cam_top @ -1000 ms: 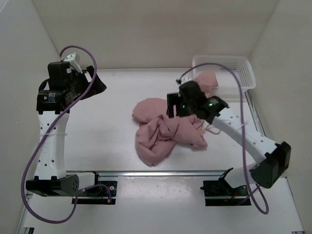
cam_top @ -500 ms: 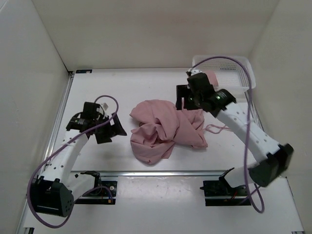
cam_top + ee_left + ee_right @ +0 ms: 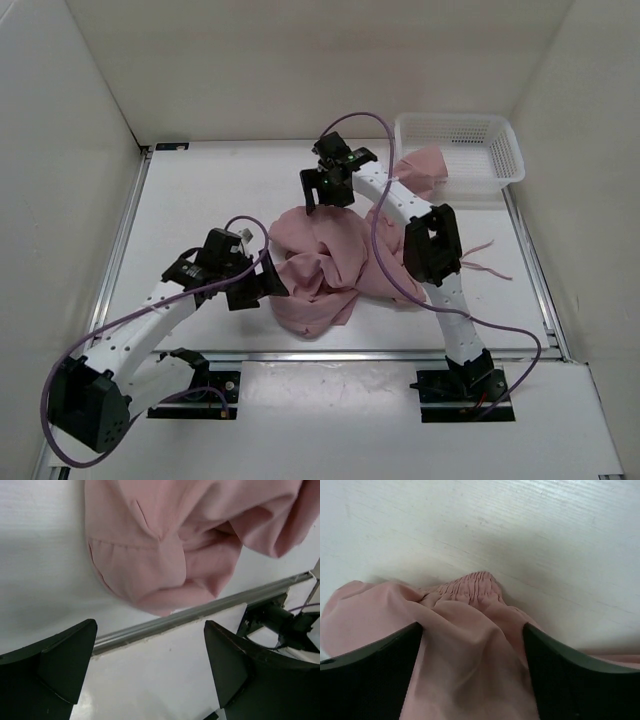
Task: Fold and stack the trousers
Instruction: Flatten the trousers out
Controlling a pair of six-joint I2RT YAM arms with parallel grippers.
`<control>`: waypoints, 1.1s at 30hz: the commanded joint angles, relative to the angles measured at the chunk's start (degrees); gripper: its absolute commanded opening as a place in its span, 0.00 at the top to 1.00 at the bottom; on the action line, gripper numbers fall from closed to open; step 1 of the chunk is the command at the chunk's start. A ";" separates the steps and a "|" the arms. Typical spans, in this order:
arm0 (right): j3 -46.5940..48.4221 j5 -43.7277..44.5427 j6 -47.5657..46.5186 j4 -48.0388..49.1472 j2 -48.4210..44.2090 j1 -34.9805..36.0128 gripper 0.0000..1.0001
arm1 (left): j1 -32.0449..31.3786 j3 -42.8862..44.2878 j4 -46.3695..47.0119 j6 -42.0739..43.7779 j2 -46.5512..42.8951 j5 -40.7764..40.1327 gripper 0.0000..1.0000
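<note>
The dusty-pink trousers point(image 3: 335, 265) lie in a crumpled heap in the middle of the table. My left gripper point(image 3: 262, 288) is low at the heap's left edge, open and empty. In the left wrist view point(image 3: 150, 630) its fingers spread over bare table, with the fabric point(image 3: 170, 545) just beyond them. My right gripper point(image 3: 318, 198) is at the heap's far edge. In the right wrist view point(image 3: 472, 630) it is open, its fingers straddling the fabric near the gathered waistband point(image 3: 476, 584). A thin cord point(image 3: 485, 250) trails to the right of the heap.
A white mesh basket point(image 3: 480, 135) stands at the back right, with pink fabric point(image 3: 425, 165) hanging over its near-left rim. A metal rail point(image 3: 330, 354) runs along the table's front edge, close to the heap; it also shows in the left wrist view point(image 3: 200, 612). White walls enclose the table.
My left arm came down from high at the far left to the heap's left edge. My right arm swung from the heap's right side to its far edge. The heap shifted slightly.
</note>
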 commanded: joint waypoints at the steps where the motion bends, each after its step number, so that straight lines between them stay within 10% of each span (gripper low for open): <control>1: 3.75 -0.85 -0.36 -2.66 0.76 -0.07 0.32 | -0.78 1.04 5.88 -1.53 5.82 -2.51 0.01; 5: 4.37 0.55 0.70 -2.66 -1.33 -0.07 0.94 | -2.81 5.42 7.22 -1.53 13.38 -3.73 0.25; 6: 4.37 1.25 1.48 -2.66 -3.26 -0.59 1.00 | -2.81 7.44 7.22 -1.53 16.20 -4.87 0.53; 7: 4.37 1.25 1.49 -2.66 -3.28 -0.59 1.00 | -2.81 8.24 7.22 -1.53 16.22 -5.58 0.54; 9: 6.38 1.87 1.49 -2.66 -5.82 -1.12 1.00 | -2.81 11.22 7.22 -0.31 20.95 -6.11 0.90; 14: 19.01 -0.14 2.18 -3.27 -10.39 -3.93 1.00 | 5.17 22.54 2.05 4.53 23.18 -5.05 0.90; 17: 28.00 -3.30 5.52 -1.18 -15.99 -6.65 1.00 | 12.03 43.29 -7.25 8.75 22.64 -11.11 0.90; 24: 15.31 -9.03 4.49 9.30 -36.13 -9.74 1.00 | 17.23 82.92 -21.17 13.06 26.51 -11.04 0.90; 30: -20.09 3.25 -0.62 11.05 -58.79 -8.69 1.00 | 15.83 60.80 -15.37 12.45 15.01 -5.32 0.90; 33: -44.26 17.74 2.61 11.85 -72.42 -8.68 0.40 | 14.52 47.93 -13.70 12.45 8.77 -4.79 0.62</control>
